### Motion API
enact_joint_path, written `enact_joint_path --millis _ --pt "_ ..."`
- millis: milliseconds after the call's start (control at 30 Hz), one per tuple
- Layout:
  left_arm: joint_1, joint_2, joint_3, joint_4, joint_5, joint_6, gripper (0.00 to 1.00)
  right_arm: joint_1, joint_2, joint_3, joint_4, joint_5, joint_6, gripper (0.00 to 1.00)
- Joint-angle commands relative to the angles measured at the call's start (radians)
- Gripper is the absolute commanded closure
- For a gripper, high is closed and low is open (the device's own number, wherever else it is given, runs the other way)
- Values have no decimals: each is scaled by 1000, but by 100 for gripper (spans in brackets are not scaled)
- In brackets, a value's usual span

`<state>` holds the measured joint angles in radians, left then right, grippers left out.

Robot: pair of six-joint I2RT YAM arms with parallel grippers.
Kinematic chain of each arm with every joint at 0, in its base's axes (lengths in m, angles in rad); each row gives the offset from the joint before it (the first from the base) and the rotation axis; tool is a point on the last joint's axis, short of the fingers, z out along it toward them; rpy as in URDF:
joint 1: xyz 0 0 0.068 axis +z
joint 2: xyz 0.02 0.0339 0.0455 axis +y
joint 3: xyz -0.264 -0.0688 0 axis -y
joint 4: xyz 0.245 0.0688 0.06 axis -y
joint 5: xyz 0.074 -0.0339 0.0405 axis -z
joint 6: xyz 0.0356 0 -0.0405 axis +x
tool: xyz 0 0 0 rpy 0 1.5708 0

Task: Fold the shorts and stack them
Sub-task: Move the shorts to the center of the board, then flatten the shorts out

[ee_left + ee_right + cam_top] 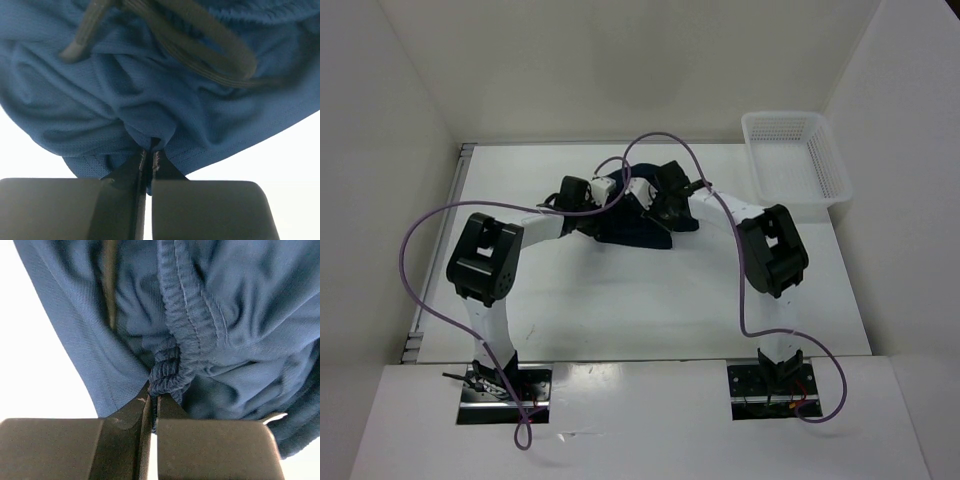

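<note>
Shorts: I have the shorts (638, 228) bunched in a dark heap at the far middle of the table (620, 300), between my two wrists. I cannot tell whether any part is lifted off the surface.
Left gripper: the left gripper (151, 150) has its fingers squeezed together on a small fold of the mesh cloth close to a hem edge. The fabric bulges just above the tips, so I read it as a true pinch.
Right gripper: the right gripper (153, 390) is clamped on the gathered waistband (192, 315), with a knot of elastic bunched right at the tips.
Drawstring: the drawstring (210, 55) loops loose across the cloth beyond the left pinch, free of the jaws.
Why held so: I judge one grip per side lets me draw the garment apart and lay it flat. With the wrists this close, the cloth sits crumpled.
Stage: early, by my reading, with no clean fold showing.
Basket: the white basket (790, 118) stands at the far right, apart from the shorts.
Risk: the left pinch is shallow and may slip.
</note>
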<state>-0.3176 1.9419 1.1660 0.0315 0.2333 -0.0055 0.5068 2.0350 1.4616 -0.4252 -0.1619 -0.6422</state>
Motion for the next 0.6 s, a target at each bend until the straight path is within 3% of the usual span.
enact_joint_path --millis 0,100,233,267,333,367,400,433,533,567 --pt "37 -14 37 70 -86 6 100 -4 -77 133 -98 -144 -2 100" --pt "164 -23 76 119 -195 6 100 -31 -159 180 -260 -352 -22 100" --pt "294 -32 145 119 -232 6 97 -40 -197 91 -282 -407 16 100" --pt "295 -43 146 119 -232 6 87 -40 -197 70 -264 -395 35 100" --pt "295 -58 168 91 -220 6 53 -40 -176 43 -222 -386 71 99" --pt "278 -73 169 61 -209 6 34 -40 -162 43 -201 -386 99 91" --pt "264 -84 169 41 -209 6 25 -40 -150 43 -176 -375 134 86" --pt "249 -113 169 15 -195 6 18 -50 -127 58 -152 -360 206 84" --pt "200 -196 94 -88 -158 6 12 -63 -114 88 -46 -254 310 85" --pt "199 -213 69 -132 -158 6 11 -74 -101 88 -11 -228 329 71"
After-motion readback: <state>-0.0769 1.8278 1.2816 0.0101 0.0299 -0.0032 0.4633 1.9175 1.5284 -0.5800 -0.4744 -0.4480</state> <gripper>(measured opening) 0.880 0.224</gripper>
